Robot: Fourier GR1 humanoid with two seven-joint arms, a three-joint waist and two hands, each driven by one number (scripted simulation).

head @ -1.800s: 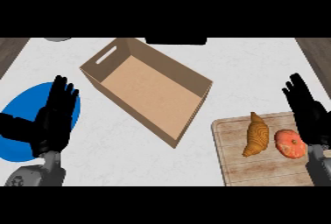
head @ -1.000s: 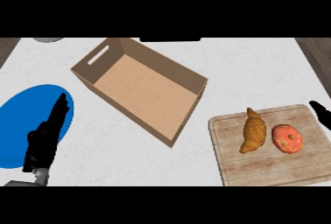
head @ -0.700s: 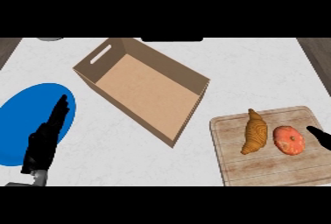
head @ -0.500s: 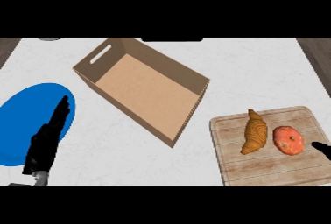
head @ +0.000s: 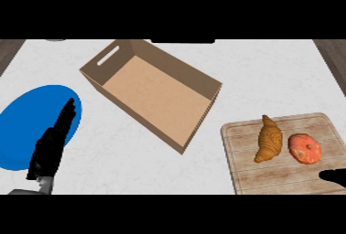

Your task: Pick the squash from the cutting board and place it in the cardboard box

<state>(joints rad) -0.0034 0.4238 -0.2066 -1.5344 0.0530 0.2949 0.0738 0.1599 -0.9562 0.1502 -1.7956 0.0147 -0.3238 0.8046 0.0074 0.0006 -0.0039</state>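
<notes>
Nearby, round orange squash (head: 305,148) on slatted wooden cutting board (head: 283,178)

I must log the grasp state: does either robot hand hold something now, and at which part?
Nothing is held. The left robot hand is straight-fingered over the blue plate. The right robot hand barely shows beside the squash, which lies untouched on the cutting board.

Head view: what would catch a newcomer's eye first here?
The open cardboard box lies tilted at centre. At left a bright blue plate sits under the left hand. At right the cutting board holds a croissant and an orange squash.
</notes>
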